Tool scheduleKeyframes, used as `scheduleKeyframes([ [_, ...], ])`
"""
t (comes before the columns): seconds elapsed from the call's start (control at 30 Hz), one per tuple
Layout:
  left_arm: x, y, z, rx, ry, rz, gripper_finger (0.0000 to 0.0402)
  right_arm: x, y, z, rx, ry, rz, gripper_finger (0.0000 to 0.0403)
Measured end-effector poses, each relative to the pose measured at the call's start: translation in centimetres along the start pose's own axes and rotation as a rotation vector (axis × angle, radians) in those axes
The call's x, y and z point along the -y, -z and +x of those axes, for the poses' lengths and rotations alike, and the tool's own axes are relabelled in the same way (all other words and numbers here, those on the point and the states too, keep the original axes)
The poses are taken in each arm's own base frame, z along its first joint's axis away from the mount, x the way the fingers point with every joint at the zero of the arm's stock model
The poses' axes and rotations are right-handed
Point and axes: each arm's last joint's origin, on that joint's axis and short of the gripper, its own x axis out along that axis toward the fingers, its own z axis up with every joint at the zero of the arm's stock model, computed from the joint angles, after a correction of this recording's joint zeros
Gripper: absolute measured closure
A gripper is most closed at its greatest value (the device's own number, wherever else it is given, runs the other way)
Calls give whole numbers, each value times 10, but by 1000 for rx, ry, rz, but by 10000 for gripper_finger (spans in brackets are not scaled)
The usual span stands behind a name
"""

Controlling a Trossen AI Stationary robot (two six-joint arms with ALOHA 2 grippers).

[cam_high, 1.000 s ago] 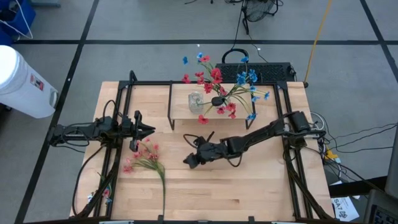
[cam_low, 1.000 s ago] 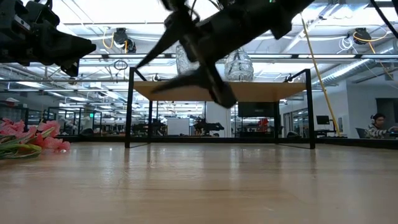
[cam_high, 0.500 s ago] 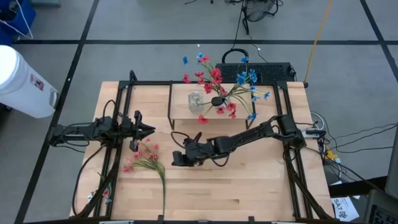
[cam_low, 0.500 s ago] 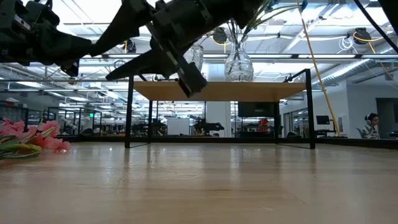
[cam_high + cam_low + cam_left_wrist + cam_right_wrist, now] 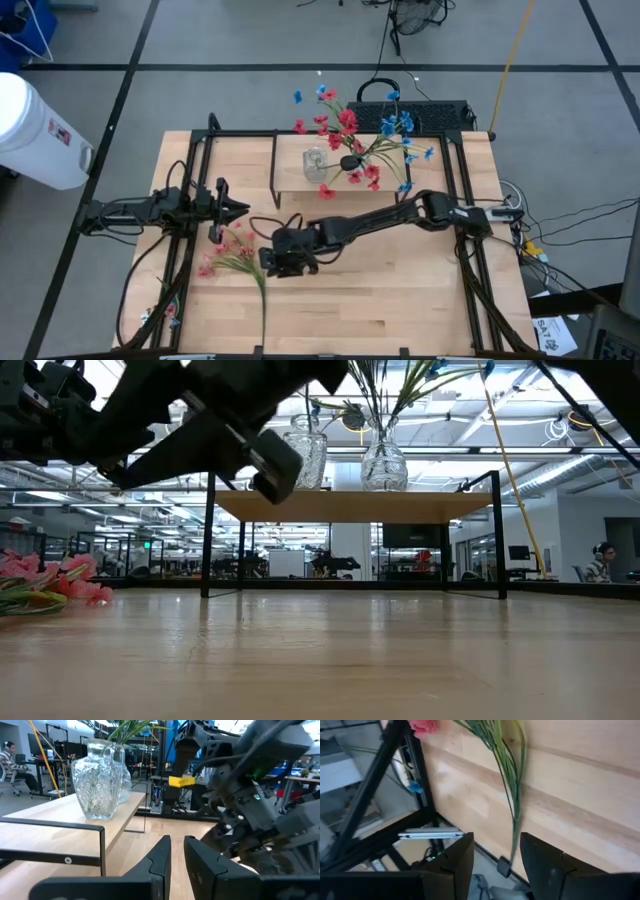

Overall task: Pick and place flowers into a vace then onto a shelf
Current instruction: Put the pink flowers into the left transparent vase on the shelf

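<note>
The pink spray (image 5: 228,252) lies flat on the tabletop near the left side, its green stem (image 5: 263,295) running toward the near edge. In the low view its pink blossoms (image 5: 55,585) lie at the far left. My right gripper (image 5: 268,262) is open and hovers just right of this spray. In its wrist view the stem (image 5: 512,815) shows between the open right gripper (image 5: 495,851). The red (image 5: 340,125) and blue (image 5: 395,125) sprays stand in a glass vase (image 5: 350,160) on the shelf (image 5: 385,178). My left gripper (image 5: 236,210) waits shut, above the blossoms.
A second glass vase (image 5: 314,161), with a stem in it, stands on the shelf beside the first one. Black frame rails (image 5: 190,200) run along both table sides. A white bin (image 5: 30,120) stands off the table's left. Bare wood (image 5: 380,290) lies toward the near right.
My right gripper has swept from mid-table toward the table's left and slightly toward the near edge, ending beside the pink spray's stem and staying open. The flowers and vases have not moved.
</note>
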Motion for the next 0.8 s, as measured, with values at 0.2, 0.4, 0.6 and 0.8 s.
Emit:
scheduleKeyframes([
  [0.2,0,0,0,0,0,0,344,4,-7,4,36,143,-9,252],
  [0.4,0,0,0,0,1,0,344,11,-13,0,49,218,-43,252],
  [0.6,0,0,0,0,0,0,344,28,-8,-9,159,416,27,252],
  [0.8,0,0,0,0,0,0,344,42,25,-31,348,549,24,252],
])
